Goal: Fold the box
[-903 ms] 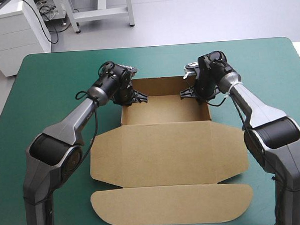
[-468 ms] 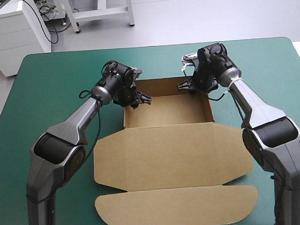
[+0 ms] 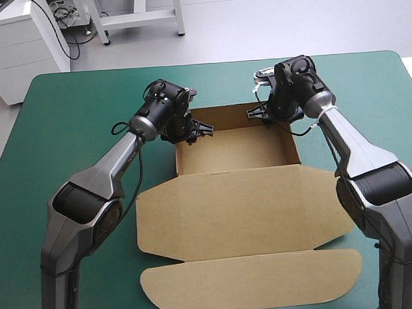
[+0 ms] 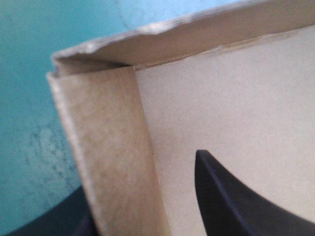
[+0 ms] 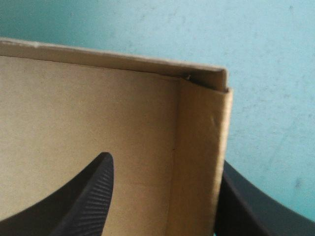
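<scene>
Left wrist view showed the left jaws spread astride one raised wall of the box (image 4: 236, 88), the left side wall (image 4: 113, 157), near its far corner. One black finger (image 4: 246, 201) stood inside the tray, clear of the board, while the other showed only as a dark shape outside the wall. Right wrist view mirrored this. The right jaws were likewise spread, the inner finger (image 5: 83, 196) apart from the right side wall (image 5: 197, 162) and the outer finger (image 5: 261, 206) close against its outside. Neither pair pinched the board, as far as could be seen. Straddling both walls at once probably served to keep them upright and square against the back wall (image 3: 225, 118). From above, the tray sat on the far half of the teal-green bench (image 3: 68, 119), its lid (image 3: 242, 207) flat toward the near edge and the rounded flap (image 3: 252, 282) nearest.
</scene>
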Available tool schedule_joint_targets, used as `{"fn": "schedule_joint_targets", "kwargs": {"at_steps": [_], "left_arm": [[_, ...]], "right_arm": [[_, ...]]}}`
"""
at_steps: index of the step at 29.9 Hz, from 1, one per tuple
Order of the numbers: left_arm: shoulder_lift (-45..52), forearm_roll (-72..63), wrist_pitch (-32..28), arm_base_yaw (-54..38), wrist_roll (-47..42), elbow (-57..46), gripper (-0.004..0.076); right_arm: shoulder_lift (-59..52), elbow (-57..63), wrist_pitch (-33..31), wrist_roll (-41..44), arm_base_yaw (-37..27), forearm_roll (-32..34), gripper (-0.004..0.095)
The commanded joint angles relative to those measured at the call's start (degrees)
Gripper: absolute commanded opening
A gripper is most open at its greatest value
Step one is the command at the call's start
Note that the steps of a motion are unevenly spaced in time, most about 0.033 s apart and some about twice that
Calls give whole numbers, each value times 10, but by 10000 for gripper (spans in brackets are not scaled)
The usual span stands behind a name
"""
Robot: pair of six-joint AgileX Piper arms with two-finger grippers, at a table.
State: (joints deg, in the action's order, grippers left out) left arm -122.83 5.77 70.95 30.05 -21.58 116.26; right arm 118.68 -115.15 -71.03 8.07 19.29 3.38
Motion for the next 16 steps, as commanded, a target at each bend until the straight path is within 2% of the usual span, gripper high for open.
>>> {"fn": "schedule_joint_targets", "kwargs": {"at_steps": [1,11,16], "left_arm": [[34,-10,21,4,-16,17,332],[45,-22,30,4,-14,44,332],[74,21,30,4,-13,53,332]], "right_arm": [[-41,-17,-9,1,-9,-9,514],[-54,-17,-9,1,-13,-16,513],[-70,-17,-9,-1,-14,-3,514]]}}
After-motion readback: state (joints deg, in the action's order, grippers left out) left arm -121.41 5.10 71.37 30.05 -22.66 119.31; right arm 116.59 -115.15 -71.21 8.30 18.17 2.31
